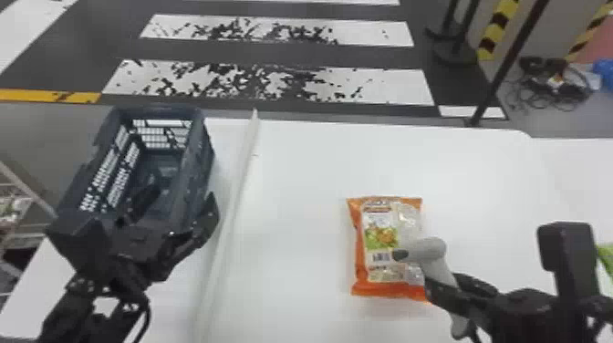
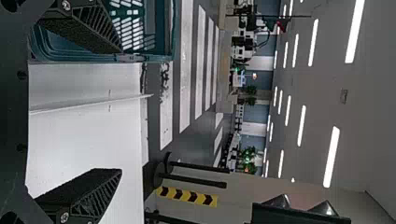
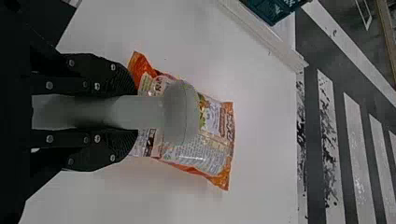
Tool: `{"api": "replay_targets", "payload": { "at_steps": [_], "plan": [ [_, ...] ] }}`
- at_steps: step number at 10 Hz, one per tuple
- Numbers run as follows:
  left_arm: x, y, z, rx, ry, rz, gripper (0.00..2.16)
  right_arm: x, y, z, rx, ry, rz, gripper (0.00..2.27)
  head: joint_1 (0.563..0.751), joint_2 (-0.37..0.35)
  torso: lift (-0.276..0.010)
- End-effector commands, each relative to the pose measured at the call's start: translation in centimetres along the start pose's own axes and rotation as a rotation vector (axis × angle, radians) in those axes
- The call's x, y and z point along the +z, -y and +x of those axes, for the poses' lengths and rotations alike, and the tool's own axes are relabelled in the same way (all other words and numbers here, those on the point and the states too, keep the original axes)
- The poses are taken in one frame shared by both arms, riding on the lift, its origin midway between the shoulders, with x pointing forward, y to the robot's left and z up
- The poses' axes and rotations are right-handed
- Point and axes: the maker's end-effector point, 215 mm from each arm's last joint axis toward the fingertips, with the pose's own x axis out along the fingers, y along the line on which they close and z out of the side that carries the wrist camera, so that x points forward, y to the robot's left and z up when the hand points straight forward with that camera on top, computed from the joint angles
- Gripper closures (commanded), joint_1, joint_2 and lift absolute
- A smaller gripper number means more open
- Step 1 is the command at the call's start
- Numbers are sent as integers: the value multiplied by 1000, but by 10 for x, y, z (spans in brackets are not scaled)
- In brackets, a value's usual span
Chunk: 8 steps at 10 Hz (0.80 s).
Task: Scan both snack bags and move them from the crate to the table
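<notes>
An orange snack bag point(image 1: 381, 228) lies flat on the white table, its barcode visible. Over it, a grey handheld scanner point(image 1: 431, 251) is held in my right gripper point(image 1: 449, 287), its head pointing across the bag. In the right wrist view, my right gripper point(image 3: 130, 112) is shut around the handle of the scanner point(image 3: 182, 113), with the bag point(image 3: 196, 156) below. My left gripper point(image 1: 175, 212) stands above the near end of the dark crate point(image 1: 198, 159). In the left wrist view, the spread fingers of my left gripper point(image 2: 120, 111) hold nothing, and the crate point(image 2: 159, 32) is beside one finger.
A raised white strip point(image 1: 237, 196) runs along the table point(image 1: 296, 182) between crate and bag. Something green point(image 1: 605, 257) shows at the right edge, past the right arm. Beyond the table's far edge are black posts point(image 1: 501, 68) and cables on the floor.
</notes>
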Motion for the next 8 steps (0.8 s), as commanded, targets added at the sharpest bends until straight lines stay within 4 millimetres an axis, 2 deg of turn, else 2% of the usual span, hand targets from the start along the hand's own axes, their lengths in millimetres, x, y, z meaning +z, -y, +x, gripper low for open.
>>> {"api": "replay_targets", "payload": {
  "at_steps": [1,3,5,8],
  "plan": [
    [1,0,0,-2,3,1,87,-4,-23,7,31,-24,-28,2246,695,40,-88],
    [0,1,-1,-2,2,0,87,-5,-38,16,29,-39,-74,2246,695,79,-88],
    [1,1,-1,-5,1,3,87,-4,-36,22,7,-49,-94,2246,695,106,-88],
    [0,2,-1,-7,-1,3,87,-6,-32,31,-7,-60,-107,2246,695,107,-88]
  ]
}}
